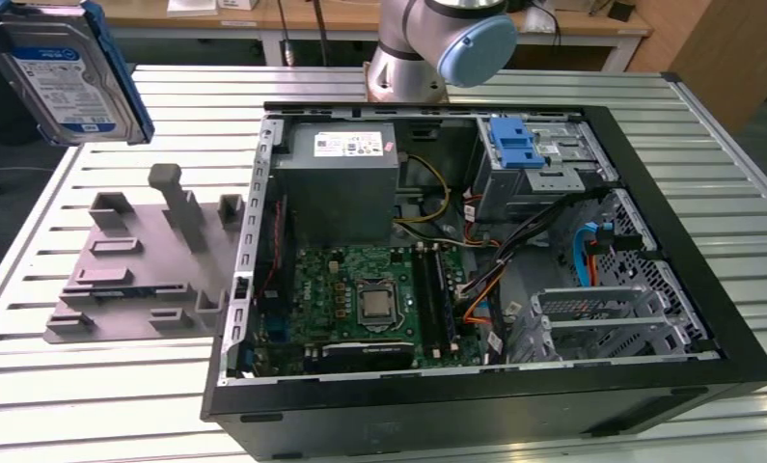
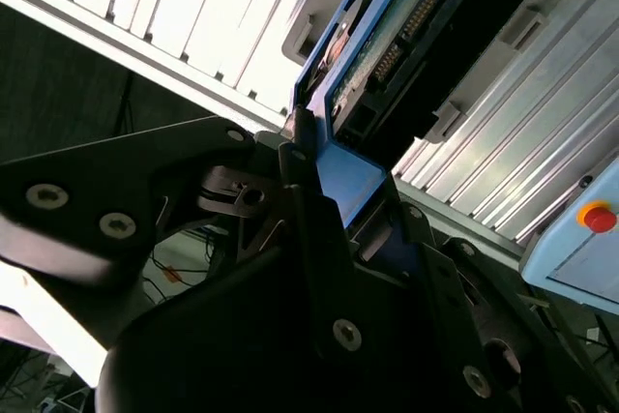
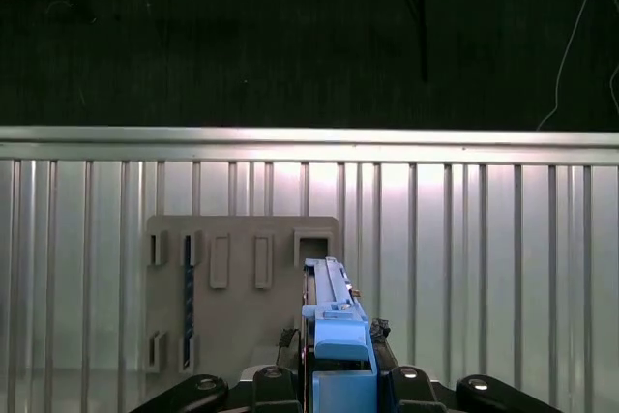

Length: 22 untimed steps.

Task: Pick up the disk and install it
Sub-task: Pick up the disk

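The disk [image 1: 68,72], a silver drive with a white-and-blue label in a blue carrier bracket, hangs tilted in the air at the exterior view's far left, above the grey holder [image 1: 151,260]. In the first wrist view the disk [image 3: 334,316] stands edge-on over the grey holder [image 3: 242,307], and my gripper [image 3: 338,379] is shut on its blue bracket. In the second wrist view the black fingers [image 2: 300,200] clamp the blue bracket, with the disk [image 2: 406,26] reaching out past them.
An open computer case [image 1: 248,289] lies on the slatted metal table [image 1: 87,405] with its power supply [image 1: 344,183], motherboard [image 1: 370,299], blue-latched optical cage [image 1: 522,145] and metal drive bay [image 1: 615,318]. The arm's base [image 1: 422,48] stands behind the case. A red button [image 2: 598,218] sits nearby.
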Motion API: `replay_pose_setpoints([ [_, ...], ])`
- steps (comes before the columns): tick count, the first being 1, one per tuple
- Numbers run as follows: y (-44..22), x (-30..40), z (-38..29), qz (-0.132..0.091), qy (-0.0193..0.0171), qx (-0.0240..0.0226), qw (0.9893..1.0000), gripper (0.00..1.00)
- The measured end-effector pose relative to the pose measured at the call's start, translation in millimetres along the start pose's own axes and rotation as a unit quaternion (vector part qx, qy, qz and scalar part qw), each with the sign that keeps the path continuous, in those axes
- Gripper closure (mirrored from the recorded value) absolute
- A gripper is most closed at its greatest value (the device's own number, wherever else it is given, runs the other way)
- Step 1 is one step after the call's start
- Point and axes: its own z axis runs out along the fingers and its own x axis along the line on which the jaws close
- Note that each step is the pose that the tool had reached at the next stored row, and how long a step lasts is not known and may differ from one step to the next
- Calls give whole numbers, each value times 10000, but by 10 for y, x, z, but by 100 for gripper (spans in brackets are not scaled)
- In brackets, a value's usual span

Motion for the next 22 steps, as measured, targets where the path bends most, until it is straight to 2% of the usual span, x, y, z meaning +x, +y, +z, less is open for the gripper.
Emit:
replay_pose_setpoints([
  [22,5,-7,-359,0,-1,2,10000,64],
])
